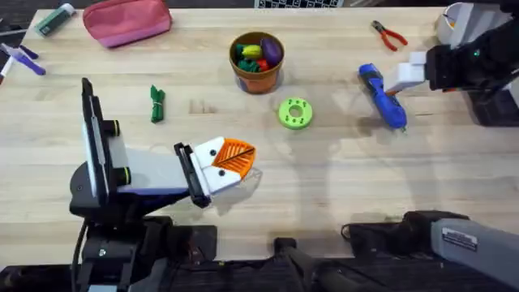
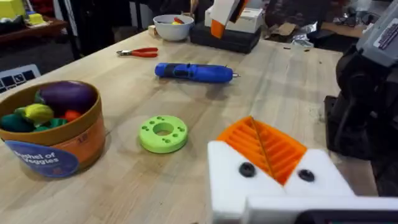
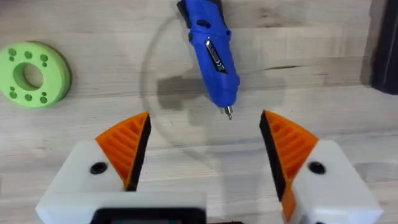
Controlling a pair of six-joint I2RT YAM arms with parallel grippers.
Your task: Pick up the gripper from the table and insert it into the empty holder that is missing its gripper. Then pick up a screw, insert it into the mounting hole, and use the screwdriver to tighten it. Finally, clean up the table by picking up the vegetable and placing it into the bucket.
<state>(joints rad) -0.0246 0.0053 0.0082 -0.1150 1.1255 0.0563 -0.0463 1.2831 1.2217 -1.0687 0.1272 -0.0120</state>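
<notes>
The blue screwdriver [image 1: 382, 96] lies on the table at the right, and its metal tip [image 3: 228, 112] points into the gap of my open right gripper [image 3: 204, 124], which holds nothing. My left gripper [image 1: 241, 154] is shut at mid-table, its orange ribbed pads [image 2: 264, 142] pressed together on the white finger blocks, the holder [image 2: 273, 186]. Each block shows a dark spot, and I cannot tell whether it is a screw or a hole. No loose screw is in view. The dark-green vegetable [image 1: 156, 104] lies left of the bucket [image 1: 257, 63], which holds toy produce.
A bright-green disc with holes [image 1: 295, 113] sits between the bucket and the screwdriver. Red-handled pliers [image 1: 389, 34] lie at the back right and a white bowl [image 2: 173, 26] stands beyond them. A pink pouch [image 1: 126, 20] and markers [image 1: 24, 58] are at the back left.
</notes>
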